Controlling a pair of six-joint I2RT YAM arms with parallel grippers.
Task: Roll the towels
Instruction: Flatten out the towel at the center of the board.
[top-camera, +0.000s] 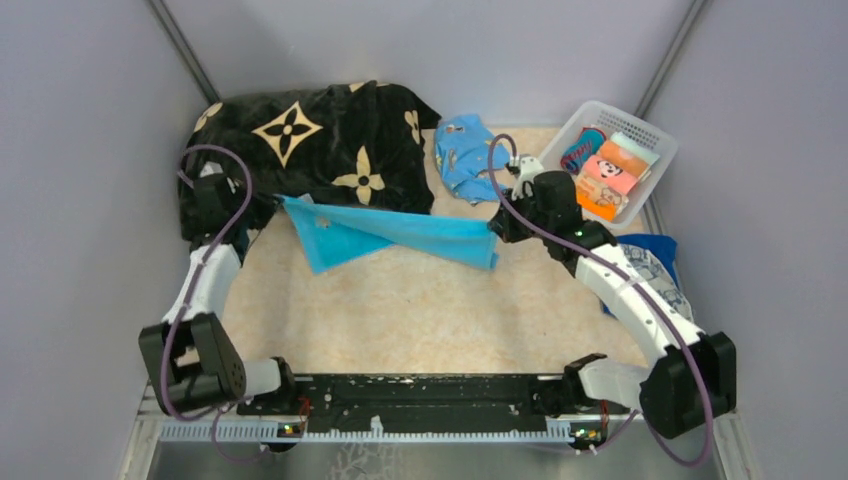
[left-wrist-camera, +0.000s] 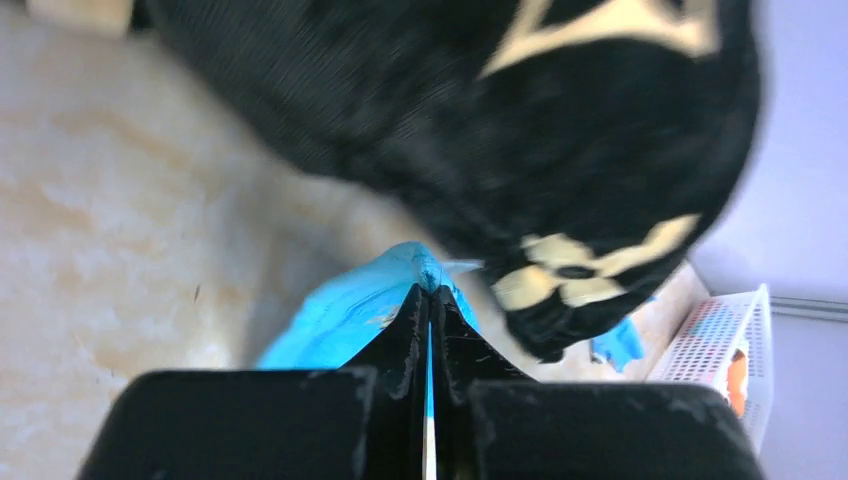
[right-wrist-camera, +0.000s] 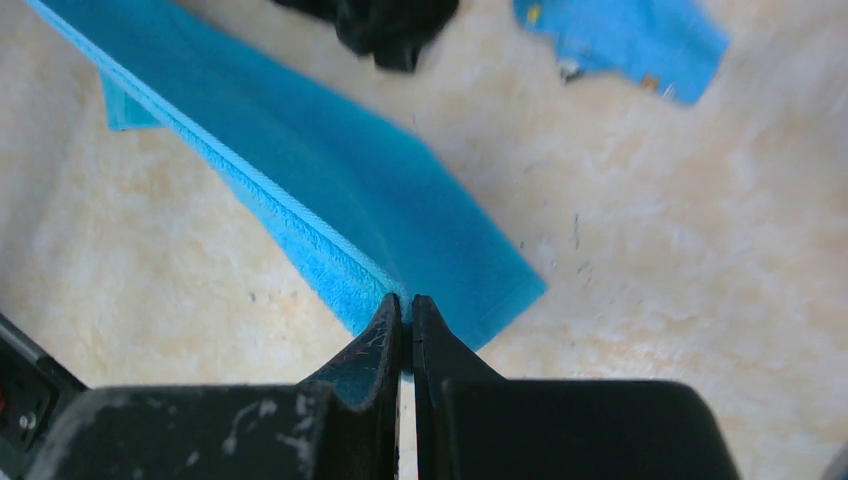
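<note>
Both grippers are clamping fully shut on the turquoise towel. Left gripper is pinching its corner at centre-left of the overhead frame, beside the black blanket. Right gripper is pinching the opposite corner, right of centre. Towel is stretching between them, mid-frame.

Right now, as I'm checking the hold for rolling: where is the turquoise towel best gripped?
Likely by its end corners, one gripper from each side: the turquoise towel is a long strip, and the left gripper and right gripper are shut on those corners.
</note>
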